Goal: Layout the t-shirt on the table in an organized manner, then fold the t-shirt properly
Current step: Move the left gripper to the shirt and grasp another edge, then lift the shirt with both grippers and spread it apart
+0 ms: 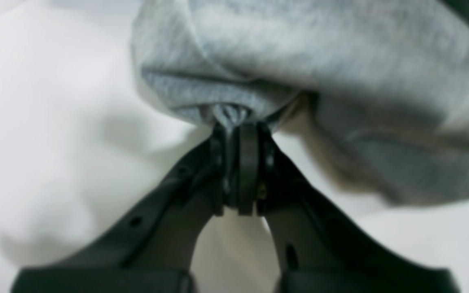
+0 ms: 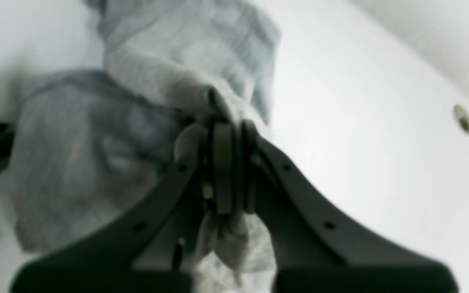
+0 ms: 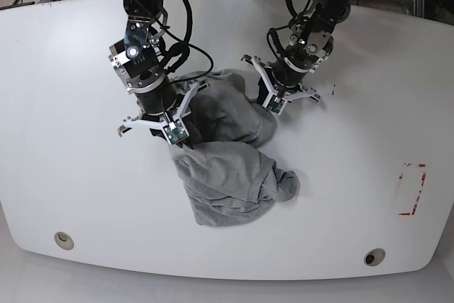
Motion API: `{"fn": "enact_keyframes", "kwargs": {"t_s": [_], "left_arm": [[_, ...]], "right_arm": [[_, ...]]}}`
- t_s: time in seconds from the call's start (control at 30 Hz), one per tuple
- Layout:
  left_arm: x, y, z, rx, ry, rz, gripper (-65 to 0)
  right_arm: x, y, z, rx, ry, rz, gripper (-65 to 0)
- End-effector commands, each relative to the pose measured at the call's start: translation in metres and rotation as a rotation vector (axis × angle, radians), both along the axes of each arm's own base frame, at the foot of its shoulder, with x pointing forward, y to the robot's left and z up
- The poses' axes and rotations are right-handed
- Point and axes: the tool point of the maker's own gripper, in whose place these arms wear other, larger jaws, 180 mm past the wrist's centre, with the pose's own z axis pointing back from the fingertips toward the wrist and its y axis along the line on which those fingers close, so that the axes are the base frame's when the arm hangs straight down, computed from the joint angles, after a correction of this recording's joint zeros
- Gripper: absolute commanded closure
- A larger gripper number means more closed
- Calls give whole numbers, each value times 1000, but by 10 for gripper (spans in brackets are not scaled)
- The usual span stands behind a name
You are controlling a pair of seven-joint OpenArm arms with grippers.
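The left gripper [image 1: 240, 130] has its jaws pressed together on a small pinch of grey cloth, a puckered fold of the t-shirt [image 1: 299, 61] caught right at the tips, with the rest of the garment bulging away toward twelve and two o'clock in the left wrist view. The right gripper [image 2: 228, 126] likewise has its jaws pinched tight on the fabric; cloth bunches above the tips and a scrap hangs below them between the fingers. In the base view the t-shirt [image 3: 227, 168] lies crumpled in a heap near the middle of the worktop [image 3: 71, 175], not spread flat, its long axis running roughly from twelve o'clock down to six, leaning a little toward five. The left gripper [image 3: 264, 101] holds the heap's upper edge at about one o'clock, while the right gripper [image 3: 179, 140] grips it at about nine o'clock. The lower bulk of the shirt rests on the worktop below both.
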Motion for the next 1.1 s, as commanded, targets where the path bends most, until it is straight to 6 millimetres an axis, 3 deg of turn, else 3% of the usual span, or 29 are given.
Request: {"fn": "enact_keyframes", "kwargs": {"t_s": [0.0, 0.13, 0.57, 0.8, 0.9, 1.07], "left_arm": [[14, 12, 32, 11, -96, -1, 0], [18, 34, 49, 38, -111, 37, 0], [38, 101, 139, 117, -243, 123, 0], [61, 121, 178, 172, -298, 151, 0], [76, 138, 202, 187, -339, 204, 0], [99, 146, 245, 200, -409, 241, 0]], "right_arm": [[16, 1, 29, 21, -94, 1, -3], [27, 0, 43, 15, -137, 1, -3], [69, -29, 97, 15, -274, -77, -5], [91, -54, 127, -10, -306, -145, -5], [100, -62, 146, -38, -329, -162, -5], [112, -67, 177, -45, -381, -178, -5]]}}
